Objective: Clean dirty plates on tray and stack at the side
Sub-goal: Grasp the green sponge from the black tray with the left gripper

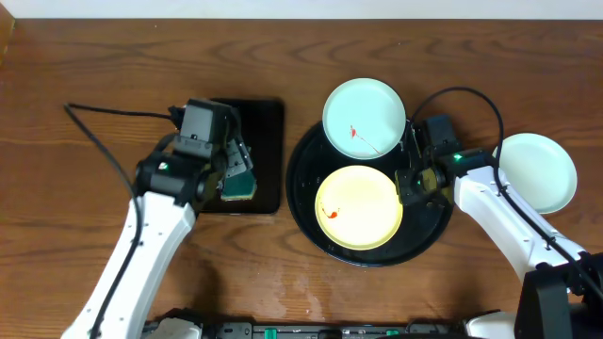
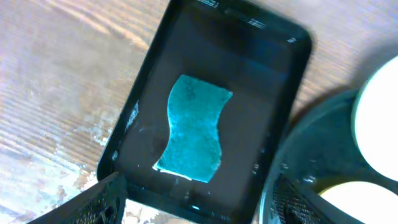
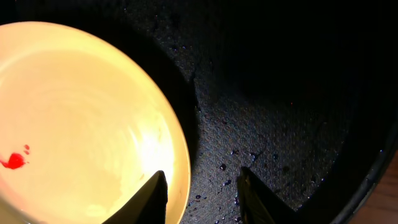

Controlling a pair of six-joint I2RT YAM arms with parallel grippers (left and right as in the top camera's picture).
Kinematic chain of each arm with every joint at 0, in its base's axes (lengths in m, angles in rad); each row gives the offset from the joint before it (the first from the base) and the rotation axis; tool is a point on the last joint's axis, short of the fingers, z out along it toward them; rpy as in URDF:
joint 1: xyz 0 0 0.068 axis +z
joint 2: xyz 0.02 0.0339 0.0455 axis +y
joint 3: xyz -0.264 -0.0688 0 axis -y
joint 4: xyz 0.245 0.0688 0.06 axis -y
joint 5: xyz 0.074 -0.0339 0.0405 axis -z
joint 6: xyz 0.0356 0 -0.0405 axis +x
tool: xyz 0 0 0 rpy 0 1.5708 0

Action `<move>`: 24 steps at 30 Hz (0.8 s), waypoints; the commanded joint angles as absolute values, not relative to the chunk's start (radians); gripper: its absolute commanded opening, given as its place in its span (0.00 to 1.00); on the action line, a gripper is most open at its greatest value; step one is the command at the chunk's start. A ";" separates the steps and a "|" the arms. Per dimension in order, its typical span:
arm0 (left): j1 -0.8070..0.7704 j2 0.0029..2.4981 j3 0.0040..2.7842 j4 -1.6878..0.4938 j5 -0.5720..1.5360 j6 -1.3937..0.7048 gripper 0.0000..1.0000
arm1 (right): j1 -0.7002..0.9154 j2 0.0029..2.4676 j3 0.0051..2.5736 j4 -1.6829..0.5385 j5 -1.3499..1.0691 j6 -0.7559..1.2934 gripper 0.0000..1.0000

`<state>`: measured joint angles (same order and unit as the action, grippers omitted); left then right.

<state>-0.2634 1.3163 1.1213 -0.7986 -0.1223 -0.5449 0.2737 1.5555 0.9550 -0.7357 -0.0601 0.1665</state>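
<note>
While my right claw (image 3: 202,199) hung with jaws apart over the tray (image 3: 280,124), the yellow plate (image 3: 81,124) lay to its left, rim between the jaws. My left claw (image 2: 199,200), also apart, was farther off, above the sponge (image 2: 193,127). I judged the right arm the nearer one.

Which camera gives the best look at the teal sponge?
Left wrist: the sponge lies fully visible on the small black tray. Overhead, the left gripper hides most of it. Right wrist misses it.
</note>
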 commanded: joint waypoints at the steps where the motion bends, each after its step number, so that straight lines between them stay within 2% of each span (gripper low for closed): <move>1: -0.266 1.434 1.072 -0.780 -0.146 -0.603 0.76 | 0.276 1.545 0.965 -0.733 -0.065 0.153 0.35; 3: -0.270 1.505 1.068 -0.772 -0.146 -0.598 0.73 | 0.277 1.545 0.965 -0.735 -0.066 0.162 0.35; 7: -0.269 1.649 1.068 -0.745 -0.146 -0.575 0.63 | 0.277 1.545 0.965 -0.741 -0.084 0.173 0.35; 11: -0.268 1.771 1.068 -0.711 -0.142 -0.565 0.58 | 0.277 1.545 0.965 -0.745 -0.085 0.179 0.33; 15: -0.268 1.849 1.068 -0.646 -0.037 -0.434 0.55 | 0.276 1.545 0.965 -0.748 -0.088 0.186 0.31; 17: -0.268 1.874 1.068 -0.631 -0.008 -0.406 0.43 | 0.276 1.545 0.965 -0.748 -0.088 0.186 0.31; 20: -0.268 1.882 1.068 -0.632 -0.008 -0.408 0.09 | 0.277 1.545 0.965 -0.750 -0.088 0.187 0.30; 24: -0.265 1.857 1.092 -0.677 -0.008 -0.408 0.08 | 0.277 1.545 0.965 -0.752 -0.088 0.190 0.30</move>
